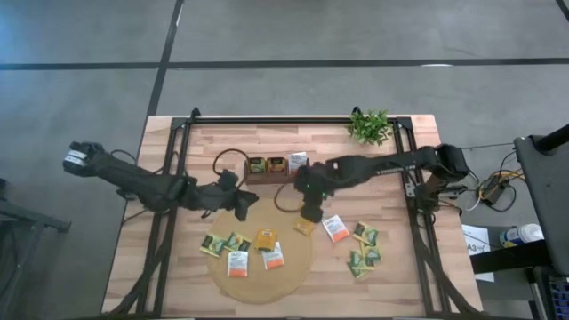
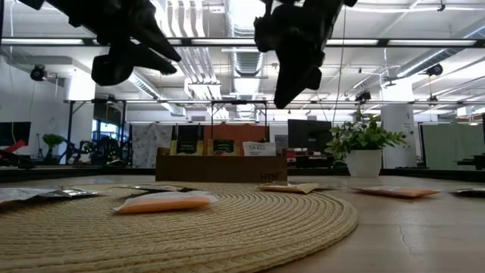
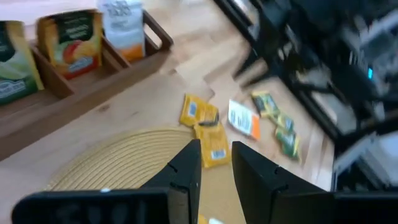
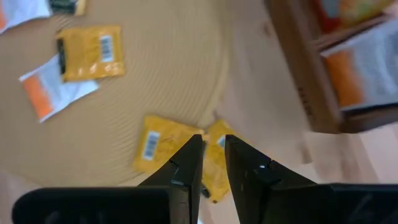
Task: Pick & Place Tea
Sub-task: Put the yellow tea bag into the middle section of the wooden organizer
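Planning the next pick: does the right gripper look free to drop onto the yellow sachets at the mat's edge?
Probably yes. The right gripper hangs just above the yellow sachets at the mat edge, jaws slightly apart and empty, nothing between.

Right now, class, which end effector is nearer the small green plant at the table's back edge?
Right. The right end effector hangs above the round mat's edge, forward and left of the plant. The left end effector is farther left, beyond the wooden tray.

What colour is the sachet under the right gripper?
Yellow sachet, at the mat's edge; clearest in the right wrist view.
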